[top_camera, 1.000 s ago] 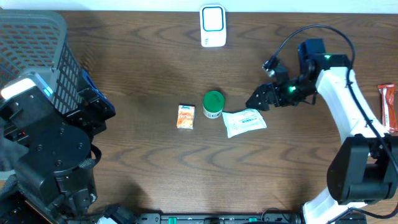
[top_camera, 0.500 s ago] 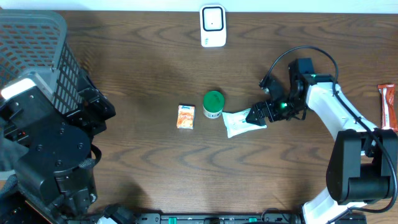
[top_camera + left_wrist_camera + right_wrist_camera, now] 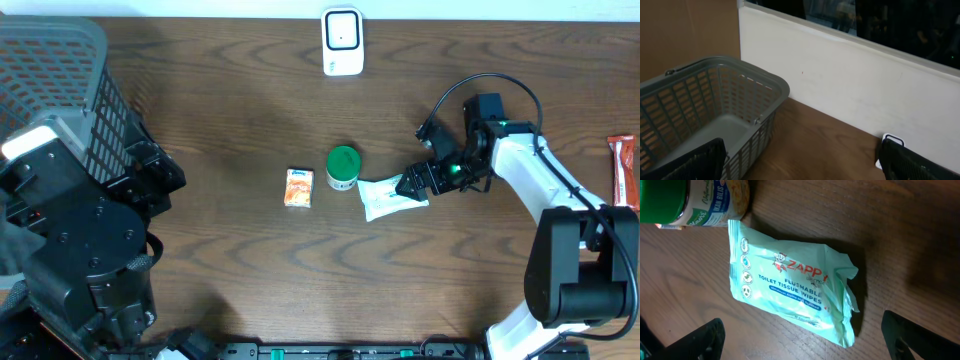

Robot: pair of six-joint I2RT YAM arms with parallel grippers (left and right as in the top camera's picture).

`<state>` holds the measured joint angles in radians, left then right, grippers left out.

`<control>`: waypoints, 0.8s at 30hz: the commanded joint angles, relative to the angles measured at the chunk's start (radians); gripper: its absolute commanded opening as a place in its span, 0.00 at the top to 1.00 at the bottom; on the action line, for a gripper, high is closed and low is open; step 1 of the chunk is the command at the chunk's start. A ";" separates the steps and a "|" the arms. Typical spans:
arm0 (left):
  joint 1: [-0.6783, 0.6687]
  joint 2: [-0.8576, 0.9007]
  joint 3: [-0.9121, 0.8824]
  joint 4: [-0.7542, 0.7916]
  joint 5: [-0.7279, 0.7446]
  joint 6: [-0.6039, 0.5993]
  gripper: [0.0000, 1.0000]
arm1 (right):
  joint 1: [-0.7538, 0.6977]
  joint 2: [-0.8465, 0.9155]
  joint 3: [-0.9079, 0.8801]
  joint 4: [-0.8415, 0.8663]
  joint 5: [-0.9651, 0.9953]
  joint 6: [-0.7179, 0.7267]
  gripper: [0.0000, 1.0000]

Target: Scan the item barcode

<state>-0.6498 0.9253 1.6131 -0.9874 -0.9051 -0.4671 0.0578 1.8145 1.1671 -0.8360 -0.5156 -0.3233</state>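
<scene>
The wipes pack (image 3: 790, 300) is seen lying flat beneath the right gripper (image 3: 412, 186), framed between its fingers (image 3: 700, 341), which are spread wide; nothing is grasped.

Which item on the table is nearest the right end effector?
The wipes pack, just beneath it; the green-lidded jar and orange packet lie farther away.

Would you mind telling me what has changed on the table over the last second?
The right gripper moved down, from clear of the toilet wipes pack to over its right end. Its jaws are open and it grips nothing. The pack, the green-lidded jar, the small orange carton, the scanner and the left arm stayed where they were.
</scene>
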 commanded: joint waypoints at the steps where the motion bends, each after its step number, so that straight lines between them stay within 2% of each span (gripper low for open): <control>1: 0.003 0.002 -0.001 0.000 -0.024 -0.001 0.02 | 0.003 0.029 -0.006 0.003 -0.010 -0.040 0.03; 11: 0.003 0.002 -0.001 0.000 -0.024 -0.001 0.02 | 0.003 0.109 -0.007 0.032 0.016 -0.059 0.06; 15: 0.003 0.002 -0.001 0.000 -0.024 -0.001 0.02 | 0.013 0.154 -0.007 0.031 0.012 -0.060 0.23; 19: 0.003 0.002 -0.001 0.000 -0.024 -0.001 0.02 | 0.034 0.206 -0.007 0.031 0.010 -0.060 0.32; 23: 0.003 0.002 -0.001 0.000 -0.024 -0.001 0.02 | 0.067 0.259 -0.007 0.028 0.013 -0.060 0.32; 24: 0.003 0.002 -0.001 0.000 -0.024 -0.001 0.02 | 0.075 0.270 -0.007 0.029 0.016 -0.060 0.36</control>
<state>-0.6498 0.9249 1.6131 -0.9874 -0.9051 -0.4671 0.0952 1.9789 1.2026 -0.8062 -0.5747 -0.3798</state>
